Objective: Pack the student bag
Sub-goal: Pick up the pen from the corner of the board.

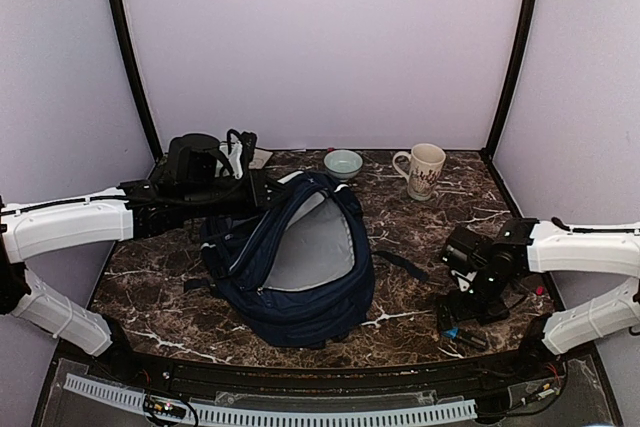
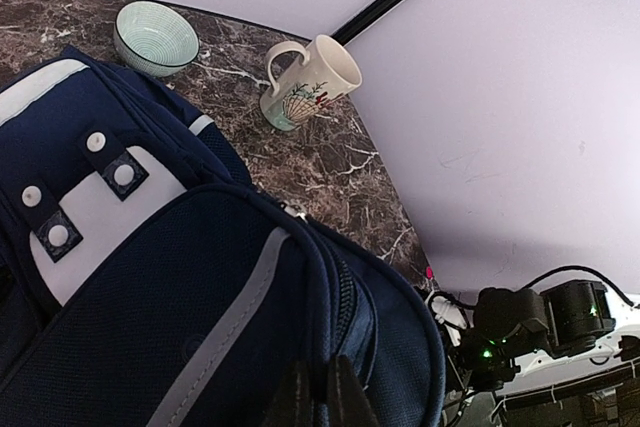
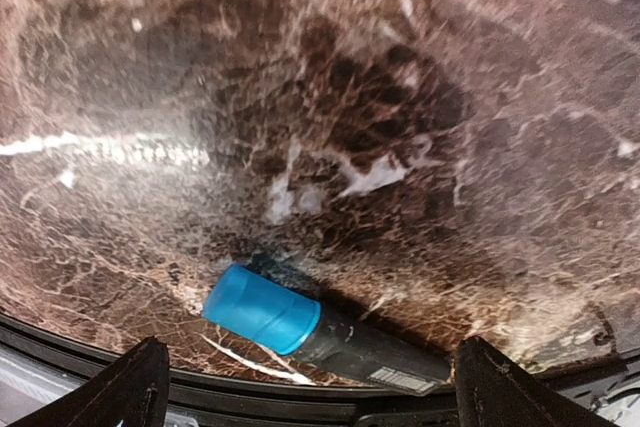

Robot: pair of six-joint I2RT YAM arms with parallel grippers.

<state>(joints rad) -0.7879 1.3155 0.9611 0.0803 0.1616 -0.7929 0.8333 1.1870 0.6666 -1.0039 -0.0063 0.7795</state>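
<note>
Two arms split the job. The left gripper (image 2: pixel 320 395) has its jaws pressed together on the rim of the student bag (image 1: pixel 290 257). The bag lies in the middle of the surface (image 1: pixel 420 237), its mouth gaping and the grey lining exposed. Nothing shows inside it, so packing looks barely begun. The right gripper (image 3: pixel 315 367) hovers with jaws wide apart over a blue-capped marker (image 3: pixel 300 325) near the front right edge, well apart from the bag. By my reading, that is the first item to go in. A bowl (image 1: pixel 343 163) and a mug (image 1: pixel 423 170) stand behind the bag; whether they belong in it I cannot tell.
</note>
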